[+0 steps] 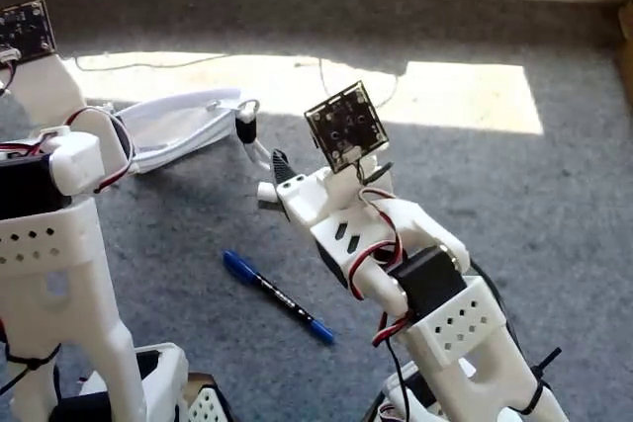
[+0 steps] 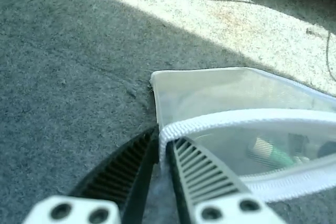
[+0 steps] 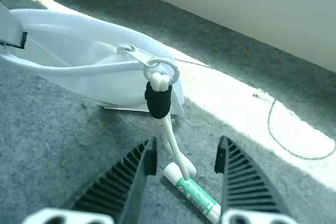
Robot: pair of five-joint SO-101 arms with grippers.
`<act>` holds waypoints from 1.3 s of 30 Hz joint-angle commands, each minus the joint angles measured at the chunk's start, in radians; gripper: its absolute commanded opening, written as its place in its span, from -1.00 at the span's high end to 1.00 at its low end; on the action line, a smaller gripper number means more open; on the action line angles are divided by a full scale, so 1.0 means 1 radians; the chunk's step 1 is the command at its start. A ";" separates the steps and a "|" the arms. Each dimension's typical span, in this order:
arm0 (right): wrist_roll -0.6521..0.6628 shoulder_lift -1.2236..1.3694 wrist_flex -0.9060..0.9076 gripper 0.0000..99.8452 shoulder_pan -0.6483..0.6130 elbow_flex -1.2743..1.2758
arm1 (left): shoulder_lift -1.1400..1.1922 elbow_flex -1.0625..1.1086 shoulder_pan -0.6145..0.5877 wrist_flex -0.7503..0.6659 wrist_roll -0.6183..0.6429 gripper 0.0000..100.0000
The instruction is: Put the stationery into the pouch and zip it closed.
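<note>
While the left gripper (image 2: 162,142) has its jaws pressed together on the zipper edge at one end of the white pouch (image 2: 220,93), the right gripper (image 3: 186,149) sits at the other end with jaws apart, clamping nothing. Pouch is held up above the grey carpet (image 1: 495,214) toward its far left side, mouth partly open, partly in the sunlit strip. Zipper pull (image 3: 158,99) is a metal ring, black bead and white cord; it comes off the pouch's end and runs down between the right jaws. Glue stick (image 3: 193,195), white with a green label, lies on the carpet just beside the cord's end, between the right jaws and outside the pouch. Left wrist view shows a green-and-white thing (image 2: 269,153) through the pouch mesh; cannot tell if it is inside or behind. Blue pen (image 1: 277,295) lies on the carpet toward the near edge, between the two arms, well apart from the pouch. Thin cable (image 1: 158,63) trails over the sunlit carpet near the far edge.
</note>
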 commanded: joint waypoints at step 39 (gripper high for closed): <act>0.282 1.098 0.102 0.64 0.008 -0.533 | -0.024 -0.031 -0.179 -0.021 0.046 0.99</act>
